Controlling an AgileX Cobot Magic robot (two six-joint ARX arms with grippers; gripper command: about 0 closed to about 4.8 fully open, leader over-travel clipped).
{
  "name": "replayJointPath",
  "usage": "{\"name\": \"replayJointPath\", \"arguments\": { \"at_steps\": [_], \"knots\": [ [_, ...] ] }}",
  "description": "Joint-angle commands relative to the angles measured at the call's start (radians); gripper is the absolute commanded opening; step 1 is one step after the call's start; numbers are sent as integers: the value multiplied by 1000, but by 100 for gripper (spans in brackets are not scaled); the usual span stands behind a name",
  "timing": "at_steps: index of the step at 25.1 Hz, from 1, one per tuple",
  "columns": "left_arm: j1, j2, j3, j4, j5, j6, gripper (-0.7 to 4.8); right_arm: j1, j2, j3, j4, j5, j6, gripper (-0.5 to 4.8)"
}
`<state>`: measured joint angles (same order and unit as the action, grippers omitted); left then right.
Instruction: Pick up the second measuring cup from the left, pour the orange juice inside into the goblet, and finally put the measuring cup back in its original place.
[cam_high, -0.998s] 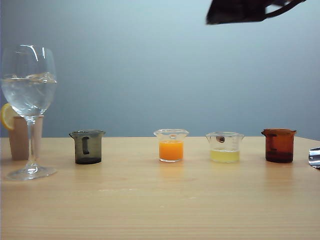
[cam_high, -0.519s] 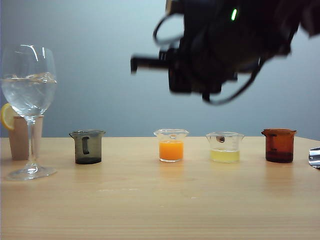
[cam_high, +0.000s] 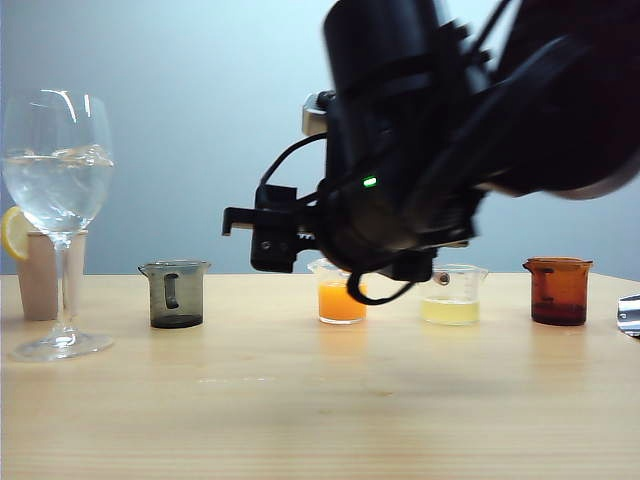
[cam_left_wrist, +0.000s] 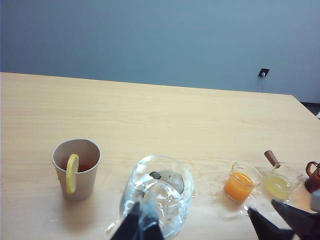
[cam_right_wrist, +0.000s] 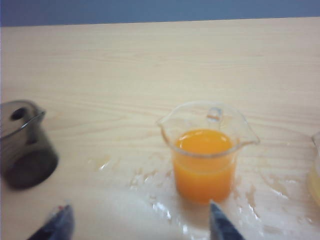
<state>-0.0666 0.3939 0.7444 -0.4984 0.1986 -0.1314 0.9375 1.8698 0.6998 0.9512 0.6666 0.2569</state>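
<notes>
Two open fingers on our right gripper (cam_right_wrist: 137, 222) frame the measuring cup (cam_right_wrist: 206, 150) of orange juice (cam_right_wrist: 205, 162), standing on the tabletop (cam_high: 300, 410) at three o'clock from the goblet (cam_high: 58, 215). It looks light, slick and fragile; we'd clamp its straight wall below the rim. We see our left gripper (cam_left_wrist: 210, 225) open near the goblet.
</notes>
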Motion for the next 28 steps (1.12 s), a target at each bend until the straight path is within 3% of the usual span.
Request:
{"name": "replayJointPath", "arguments": {
  "at_steps": [1, 6, 13, 17, 20, 28],
  "knots": [
    [0, 0, 3, 6, 5, 0, -5, 0, 40, 65, -31, 50, 5, 338],
    [1, 1, 3, 6, 5, 0, -5, -8, 96, 142, -94, 145, 29, 337],
    [1, 1, 3, 6, 5, 0, -5, -56, 115, 147, -125, 139, 92, 337],
    [1, 2, 3, 6, 5, 0, -5, -100, 153, 183, -133, 71, 91, 339],
    [1, 1, 3, 6, 5, 0, -5, -103, 181, 217, -140, 71, 91, 367],
    [1, 1, 3, 17, 5, 0, -5, -111, 225, 273, -142, 64, 91, 369]
  ]
}}
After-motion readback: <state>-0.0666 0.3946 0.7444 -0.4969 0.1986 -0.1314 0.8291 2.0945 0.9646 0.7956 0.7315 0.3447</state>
